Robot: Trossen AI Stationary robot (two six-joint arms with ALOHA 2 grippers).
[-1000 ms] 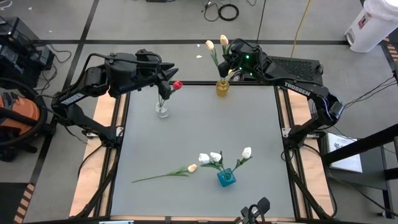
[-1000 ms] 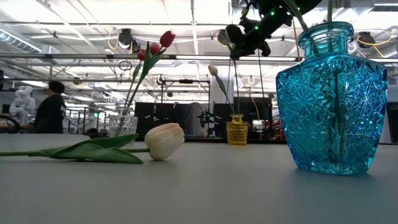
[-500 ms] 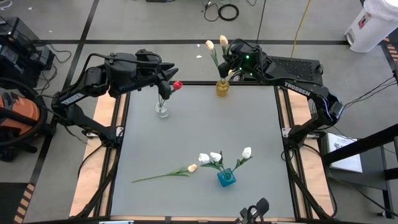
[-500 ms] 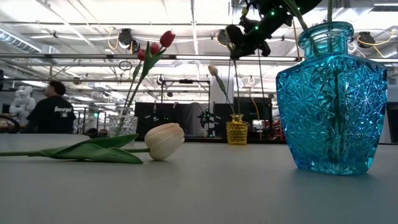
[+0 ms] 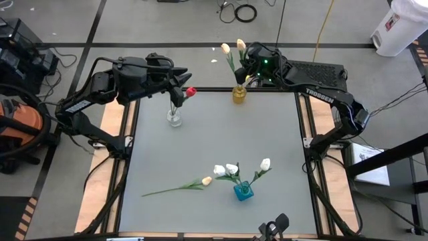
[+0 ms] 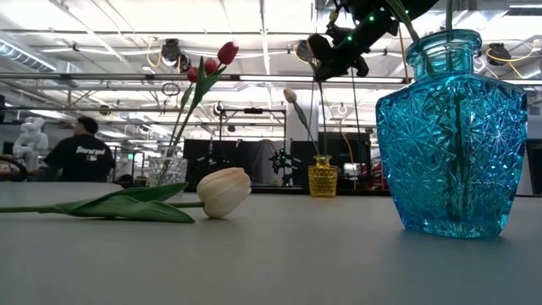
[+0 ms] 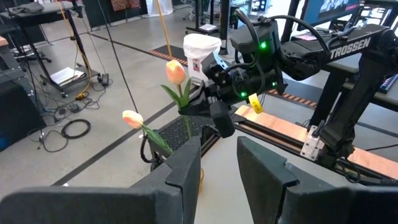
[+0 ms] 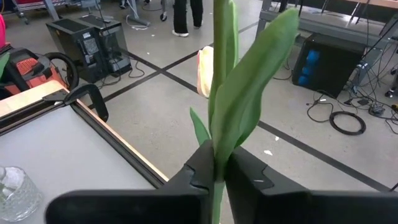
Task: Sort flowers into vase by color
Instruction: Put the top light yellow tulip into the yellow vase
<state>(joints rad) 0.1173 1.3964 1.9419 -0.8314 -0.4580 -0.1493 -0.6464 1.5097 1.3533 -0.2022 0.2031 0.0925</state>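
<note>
My right gripper (image 5: 245, 69) is over the table's far edge, shut on a cream tulip (image 7: 176, 73) that stands above the yellow vase (image 5: 239, 94). A second cream tulip (image 7: 132, 118) leans in that vase. Three red tulips (image 6: 227, 52) stand by their stems in the clear vase (image 5: 174, 119). My left gripper (image 5: 184, 86) hovers open just above and left of them, with nothing between its fingers. The blue vase (image 5: 243, 191) near the front holds three white tulips (image 5: 232, 169). One more cream tulip (image 5: 206, 181) lies flat on the table to the left of it. My right gripper pinches the cream tulip's green stem (image 8: 215, 146) between its two fingers, just below a long leaf (image 8: 249, 87). The fingers come nearly level from the table's right and lie across the stem. The stem (image 6: 320, 110) stands upright and runs down to the yellow vase (image 6: 323, 178).
The grey table top (image 5: 214, 140) lies open between the far vases and the blue vase. Black frame rails (image 5: 304, 120) run along the table's sides. A person (image 6: 80, 157) stands in the room beyond the far edge.
</note>
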